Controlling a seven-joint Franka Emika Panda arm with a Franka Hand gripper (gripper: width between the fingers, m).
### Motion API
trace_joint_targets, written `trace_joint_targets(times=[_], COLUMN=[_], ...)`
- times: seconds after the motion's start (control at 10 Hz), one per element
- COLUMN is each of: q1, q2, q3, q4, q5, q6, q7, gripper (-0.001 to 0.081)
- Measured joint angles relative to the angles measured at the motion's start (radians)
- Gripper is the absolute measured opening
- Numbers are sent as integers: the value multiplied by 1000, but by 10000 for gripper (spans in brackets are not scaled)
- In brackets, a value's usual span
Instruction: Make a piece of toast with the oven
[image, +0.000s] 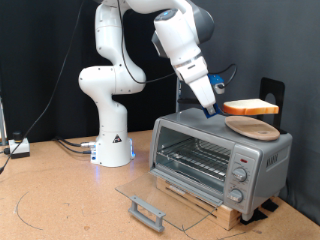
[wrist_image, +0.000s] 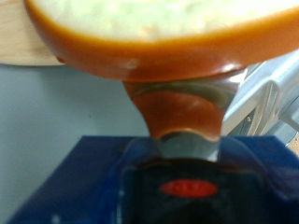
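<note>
The piece of toast (image: 251, 106) is a square slice with an orange-brown crust. It is held level, a little above the round wooden board (image: 251, 127) that lies on top of the oven (image: 205, 132). My gripper (image: 221, 104) is shut on the handle of a spatula, with the toast on its blade. In the wrist view the toast (wrist_image: 159, 33) fills the frame close to the camera, with the spatula's metal blade under it. The oven's glass door (image: 158, 195) is dropped fully open, and the wire rack (image: 197, 158) inside is bare.
The oven stands on a wooden slatted base (image: 215, 205). Its knobs (image: 241, 172) are on the panel at the exterior view's right. A black stand (image: 271, 95) rises behind the oven. The arm's white base (image: 113, 145) and cables (image: 70, 145) are at the left.
</note>
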Motion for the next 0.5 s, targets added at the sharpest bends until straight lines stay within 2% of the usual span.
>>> trace_joint_targets(times=[0.2, 0.5], q1=[-2, -39], q2=[2, 2], q3=[-5, -81], q4=[-6, -20], q5=[12, 10], q6=[11, 20], q7=[-5, -65], gripper=[394, 394])
